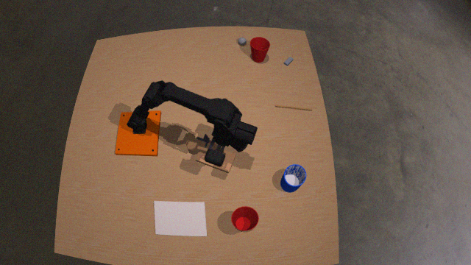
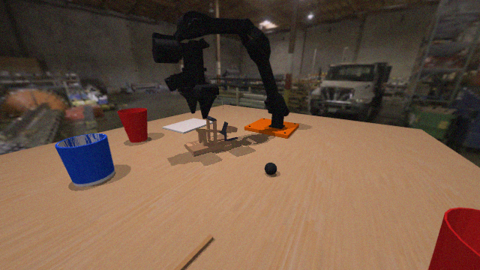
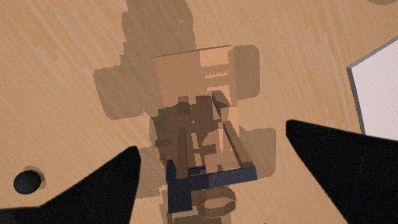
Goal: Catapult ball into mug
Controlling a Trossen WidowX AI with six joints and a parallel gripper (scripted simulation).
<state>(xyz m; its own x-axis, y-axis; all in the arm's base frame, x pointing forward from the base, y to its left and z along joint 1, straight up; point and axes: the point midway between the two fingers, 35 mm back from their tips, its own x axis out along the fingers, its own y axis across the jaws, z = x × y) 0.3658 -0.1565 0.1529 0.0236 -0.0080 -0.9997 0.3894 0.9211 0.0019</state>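
Wood-grain tabletop (image 1: pixel 110 191) (image 2: pixel 337 210) (image 3: pixel 65 90). My gripper (image 2: pixel 199 115) (image 3: pixel 213 140), released, hovers above the catapult (image 1: pixel 231 162) (image 2: pixel 195 150) (image 3: pixel 180 80). The black ball (image 2: pixel 271 169) (image 3: pixel 27 182) lies beside it, unloaded. I judge aiming in hand; next, fetch the ball.

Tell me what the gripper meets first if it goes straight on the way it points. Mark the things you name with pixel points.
Probably the catapult (image 1: pixel 232 157) (image 2: pixel 195 148) (image 3: pixel 180 75): the gripper (image 2: pixel 199 115) (image 3: pixel 213 140) points down over it, jaws open. Depth is unclear, so which part comes first I cannot tell.

The black arm (image 1: pixel 191 101) (image 2: pixel 229 26) arches up and over from its foot, elbow bent high, and its gripper (image 1: pixel 215 156) (image 2: pixel 199 115) (image 3: pixel 213 140) points down, fingers spread wide, gripping nothing.
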